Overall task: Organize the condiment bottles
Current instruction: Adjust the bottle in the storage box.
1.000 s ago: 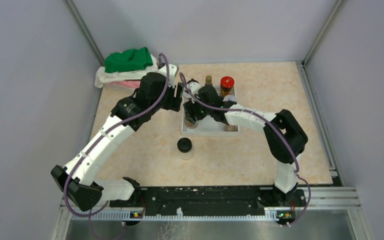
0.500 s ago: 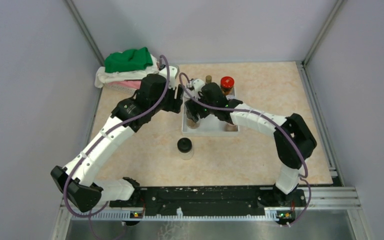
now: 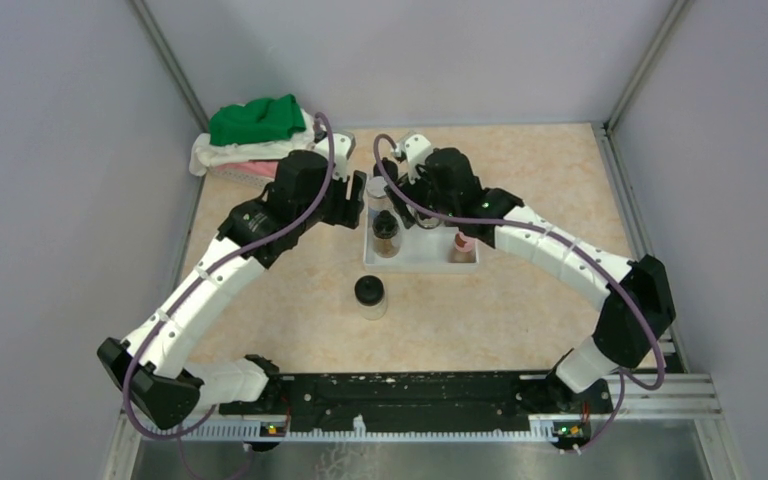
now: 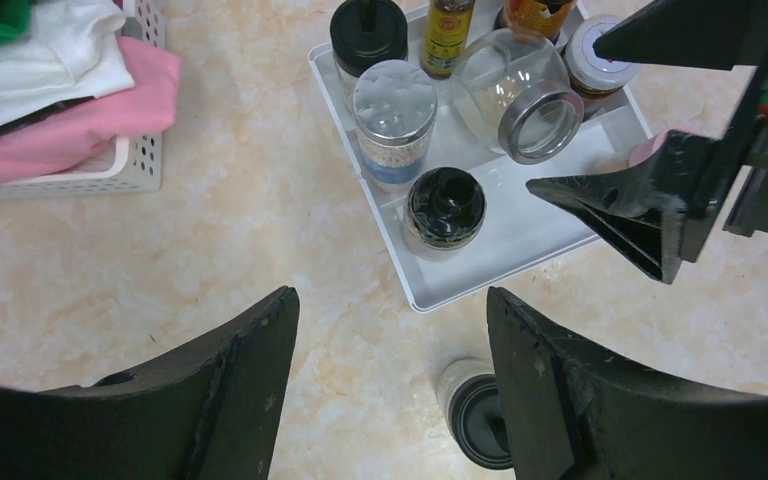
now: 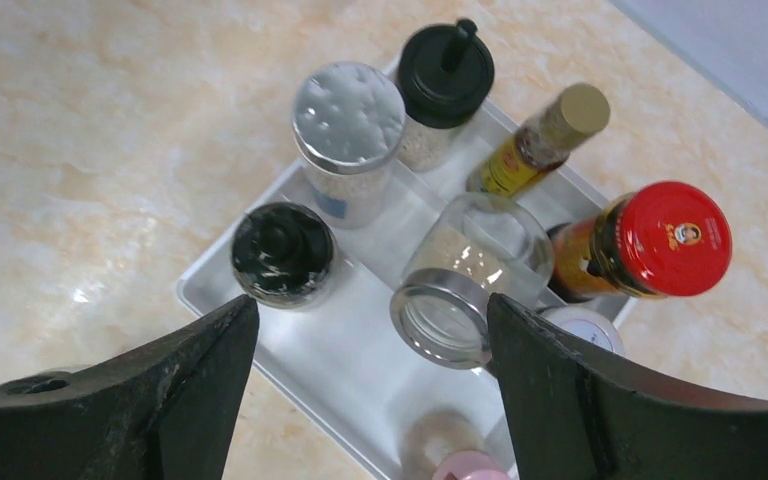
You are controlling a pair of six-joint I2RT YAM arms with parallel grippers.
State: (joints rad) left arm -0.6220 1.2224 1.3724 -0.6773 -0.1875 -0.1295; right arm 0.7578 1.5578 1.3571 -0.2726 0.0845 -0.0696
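A white tray (image 3: 420, 262) (image 4: 490, 285) (image 5: 310, 350) holds several condiment bottles. Among them are a black-capped jar (image 3: 386, 228) (image 4: 444, 205) (image 5: 282, 252) at its front left and a silver-capped jar (image 4: 394, 100) (image 5: 349, 118) behind it. A slim amber bottle (image 5: 545, 130), a red-capped bottle (image 5: 665, 240) and a pink-capped one (image 3: 461, 243) are there too. A glass jar with a silver rim (image 4: 520, 95) (image 5: 465, 275) leans tilted. One black-capped jar (image 3: 369, 293) (image 4: 480, 415) stands on the table in front. My right gripper (image 5: 372, 305) hangs open and empty above the tray. My left gripper (image 4: 390, 300) is open left of it.
A white basket (image 3: 222, 165) (image 4: 135, 165) of green, white and pink cloths sits at the back left. Walls close the table on three sides. Both arms reach over the table.
My right gripper opened wider and drew up and back from the tray's front left, uncovering the black-capped jar there. The left arm barely moved.
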